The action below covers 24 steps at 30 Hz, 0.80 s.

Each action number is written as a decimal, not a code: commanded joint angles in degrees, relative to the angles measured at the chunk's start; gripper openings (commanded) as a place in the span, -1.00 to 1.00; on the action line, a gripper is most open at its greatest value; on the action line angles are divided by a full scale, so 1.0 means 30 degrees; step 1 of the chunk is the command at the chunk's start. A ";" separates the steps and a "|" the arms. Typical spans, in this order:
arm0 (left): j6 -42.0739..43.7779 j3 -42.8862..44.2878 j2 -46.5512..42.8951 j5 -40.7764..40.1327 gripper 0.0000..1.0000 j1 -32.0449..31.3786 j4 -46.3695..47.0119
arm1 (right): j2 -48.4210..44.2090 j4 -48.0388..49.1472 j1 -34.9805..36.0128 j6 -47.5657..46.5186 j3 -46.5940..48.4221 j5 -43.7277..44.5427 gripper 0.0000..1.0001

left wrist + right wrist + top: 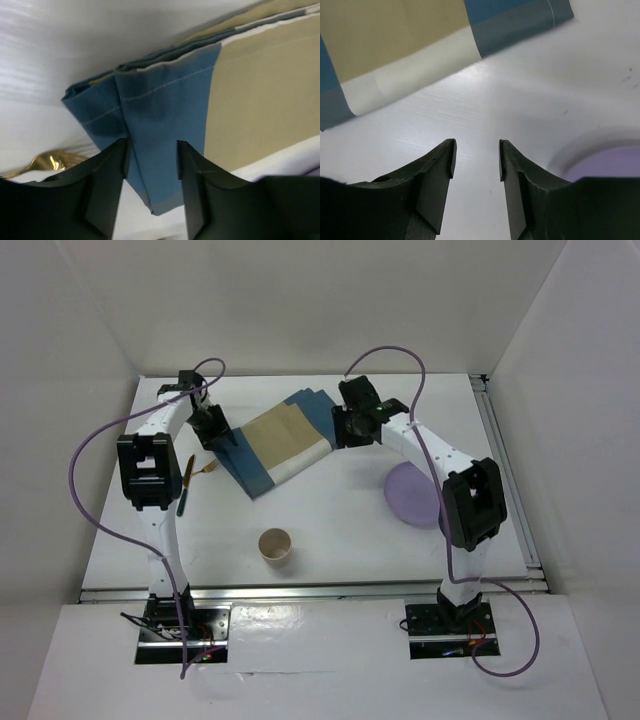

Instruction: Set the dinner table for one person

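White table [340, 530] fills the middle of the top view, rigid, nothing to grip – soft placemat [285, 440] at upper centre wants a corner pinch; left tool [152, 150] parted at its blue fold, right tool [476, 150] parted, holding nothing – cup [275, 545] and purple plate [410, 495] look empty

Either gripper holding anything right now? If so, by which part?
Nothing held. The left gripper is open over the blue folded corner of the placemat, not pinching it; the right gripper is open above the table.
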 commanded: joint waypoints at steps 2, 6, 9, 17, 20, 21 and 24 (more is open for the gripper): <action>-0.0579 0.1270 0.0743 0.0191 0.12 -0.0099 0.0078 | -0.2225 -0.1115 -0.0055 0.0540 -0.1342 0.0621 0.03; -0.0579 0.1997 0.1534 -0.0569 0.01 -0.0099 0.0109 | -0.2961 -0.1290 -0.0229 0.0718 -0.2718 0.0797 0.03; -0.0579 0.2003 0.1536 -0.0749 0.12 -0.0099 0.0108 | -0.3167 -0.1290 -0.0405 0.0718 -0.3072 0.0972 0.03; 0.0006 0.2003 0.2152 0.0275 -0.55 -0.0099 0.0108 | -0.2991 -0.1642 -0.0407 0.0894 -0.2253 0.1324 0.06; 0.0181 0.2208 0.1949 0.0830 -1.00 -0.0099 0.0108 | -0.2815 -0.1816 -0.0407 0.0894 -0.1697 0.1558 0.06; 0.0183 0.2208 0.1947 0.1181 -1.00 -0.0099 0.0108 | -0.2815 -0.1818 -0.0407 0.0894 -0.1493 0.1558 0.06; 0.0884 0.2442 0.0490 0.2939 -1.00 -0.0273 0.0808 | -0.2815 -0.1994 -0.0582 0.0894 -0.1054 0.1734 0.06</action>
